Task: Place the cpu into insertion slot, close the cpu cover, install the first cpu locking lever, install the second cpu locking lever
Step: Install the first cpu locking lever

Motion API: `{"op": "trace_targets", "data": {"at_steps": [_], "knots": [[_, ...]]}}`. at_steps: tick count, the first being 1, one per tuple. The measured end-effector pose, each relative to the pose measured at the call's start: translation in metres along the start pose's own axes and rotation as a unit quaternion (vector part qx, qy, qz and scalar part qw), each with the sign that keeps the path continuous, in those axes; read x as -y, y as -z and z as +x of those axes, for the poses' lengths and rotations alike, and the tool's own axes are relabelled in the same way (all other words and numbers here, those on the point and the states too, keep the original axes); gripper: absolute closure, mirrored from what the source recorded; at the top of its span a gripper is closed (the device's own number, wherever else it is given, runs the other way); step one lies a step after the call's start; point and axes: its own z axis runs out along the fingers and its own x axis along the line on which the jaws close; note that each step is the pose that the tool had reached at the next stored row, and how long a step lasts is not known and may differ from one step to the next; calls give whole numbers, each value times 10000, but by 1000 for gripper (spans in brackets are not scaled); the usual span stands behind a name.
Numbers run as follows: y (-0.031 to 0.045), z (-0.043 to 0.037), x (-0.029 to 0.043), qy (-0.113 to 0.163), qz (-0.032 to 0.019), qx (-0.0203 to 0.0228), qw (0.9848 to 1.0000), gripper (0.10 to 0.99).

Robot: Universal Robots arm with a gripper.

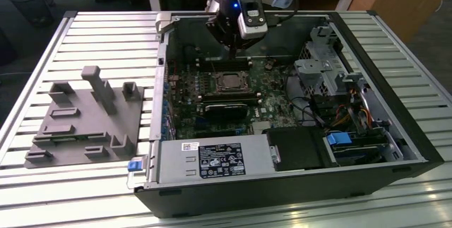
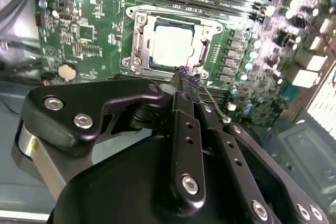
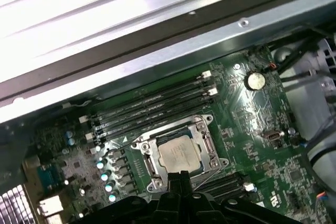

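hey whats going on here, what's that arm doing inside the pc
One robot arm is reaching into an open computer case that lies on a slatted table. Its gripper is shut, with the tips in the air above the insertion slot on the green motherboard. The cpu sits in the slot, and the cpu cover looks lowered around it. A thin wire locking lever sticks out beside the slot. I cannot tell whether it is latched.
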Motion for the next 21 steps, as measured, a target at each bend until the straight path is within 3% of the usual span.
{"op": "trace_targets", "data": {"at_steps": [7, 9, 12, 17, 21], "knots": [[-33, 2, 3, 384, -27, 83, 9992, 980], [-47, 2, 3, 569, -27, 86, 9983, 980], [-67, 2, 4, 906, -32, 95, 9958, 980], [-75, 2, 4, 1143, -149, 97, 9933, 980], [-80, 2, 6, 1232, -173, 123, 9922, 980]]}}
